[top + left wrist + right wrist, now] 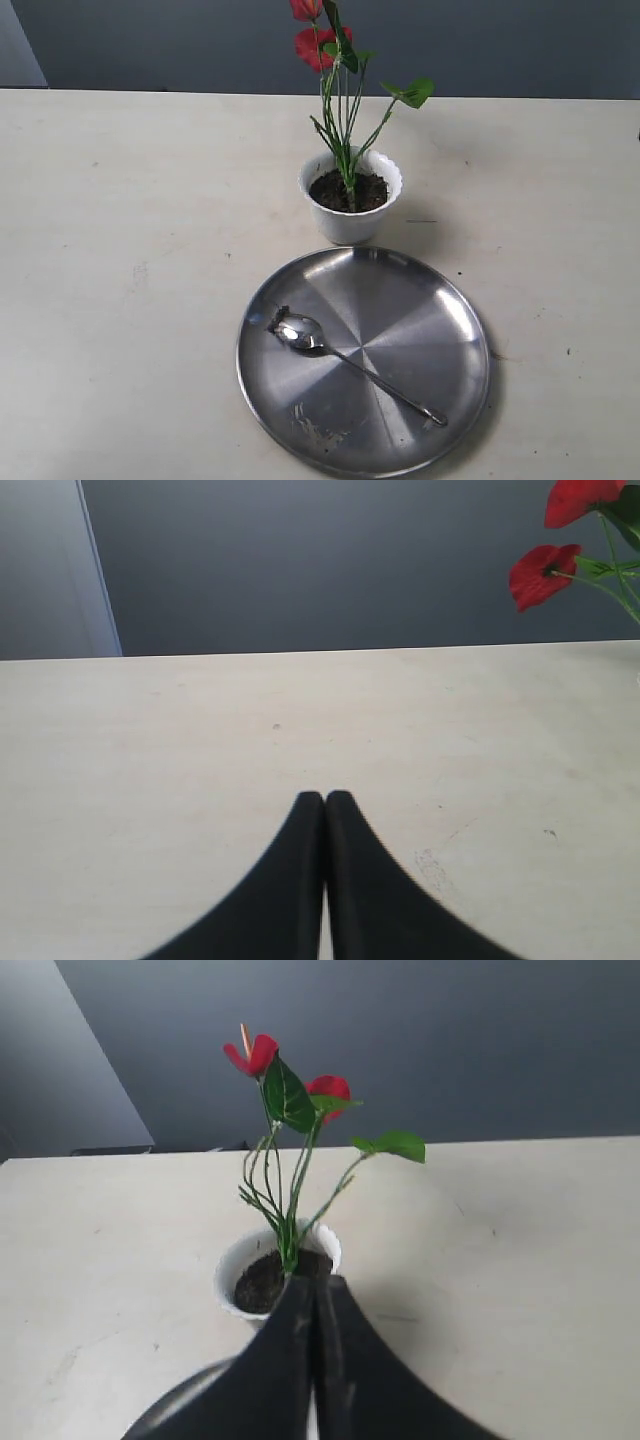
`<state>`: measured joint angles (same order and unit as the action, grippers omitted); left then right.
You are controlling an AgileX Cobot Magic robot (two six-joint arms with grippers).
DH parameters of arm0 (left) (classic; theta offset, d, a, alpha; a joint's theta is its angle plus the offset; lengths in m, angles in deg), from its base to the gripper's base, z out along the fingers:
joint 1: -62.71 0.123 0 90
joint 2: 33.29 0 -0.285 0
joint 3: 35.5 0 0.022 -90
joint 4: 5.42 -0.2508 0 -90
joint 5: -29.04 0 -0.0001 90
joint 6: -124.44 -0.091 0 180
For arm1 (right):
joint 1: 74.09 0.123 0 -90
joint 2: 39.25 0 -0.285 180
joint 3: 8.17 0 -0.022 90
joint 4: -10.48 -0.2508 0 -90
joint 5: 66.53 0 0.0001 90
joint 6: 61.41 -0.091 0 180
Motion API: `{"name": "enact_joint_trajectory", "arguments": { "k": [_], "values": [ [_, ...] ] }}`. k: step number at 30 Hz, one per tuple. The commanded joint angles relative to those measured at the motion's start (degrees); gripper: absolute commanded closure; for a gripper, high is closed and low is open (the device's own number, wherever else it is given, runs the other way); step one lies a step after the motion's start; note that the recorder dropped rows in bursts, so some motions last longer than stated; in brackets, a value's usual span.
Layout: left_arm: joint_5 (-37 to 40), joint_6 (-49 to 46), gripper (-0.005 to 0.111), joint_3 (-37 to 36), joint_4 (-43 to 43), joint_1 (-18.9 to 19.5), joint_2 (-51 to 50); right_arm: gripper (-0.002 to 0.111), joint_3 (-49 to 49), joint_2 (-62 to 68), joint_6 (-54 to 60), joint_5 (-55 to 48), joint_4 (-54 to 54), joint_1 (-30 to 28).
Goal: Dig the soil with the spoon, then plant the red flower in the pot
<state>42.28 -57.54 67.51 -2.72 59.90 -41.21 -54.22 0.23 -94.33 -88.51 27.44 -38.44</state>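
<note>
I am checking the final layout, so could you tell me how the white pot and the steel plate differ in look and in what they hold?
The white pot is a small, deep cup with a scalloped rim; the steel plate is wide, flat and shiny. The pot holds dark soil with the red flower standing upright in it; the plate holds only the spoon, lying flat, with a few crumbs. Both are round and rest on the table, close together.

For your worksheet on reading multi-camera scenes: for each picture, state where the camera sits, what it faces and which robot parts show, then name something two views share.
Exterior: raised, looking down on pot, steel plate, spoon; no robot parts.
Left wrist: low over table; shut left gripper showing.
Right wrist: faces pot; shut right gripper showing.
Shared: red flower in both.
</note>
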Motion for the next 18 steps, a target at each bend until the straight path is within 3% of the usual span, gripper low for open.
{"name": "enact_joint_trajectory", "arguments": {
  "k": [1, 8, 11, 15, 18],
  "values": [
    [-0.74, 0.12, 0.106, -0.23, -0.02, -0.17, 0.13, 0.109, -0.39, -3.59, 1.73, -8.38, -1.04, -0.23],
    [-0.74, 0.12, 0.106, -0.23, -0.02, -0.17, 0.13, 0.109, -0.39, -6.97, -4.92, -7.14, 3.01, -0.23],
    [-0.74, 0.12, 0.106, -0.23, -0.02, -0.17, 0.13, 0.109, -0.39, -7.40, -9.73, -11.56, 5.13, -0.23],
    [-0.74, 0.12, 0.106, -0.23, -0.02, -0.17, 0.13, 0.094, -0.39, -7.40, -17.14, -24.54, 6.04, -0.23],
    [-0.74, 0.12, 0.106, -0.23, -0.02, -0.17, 0.13, 0.083, -0.52, -7.40, -17.84, -27.17, 6.04, -0.23]
  ]
}}
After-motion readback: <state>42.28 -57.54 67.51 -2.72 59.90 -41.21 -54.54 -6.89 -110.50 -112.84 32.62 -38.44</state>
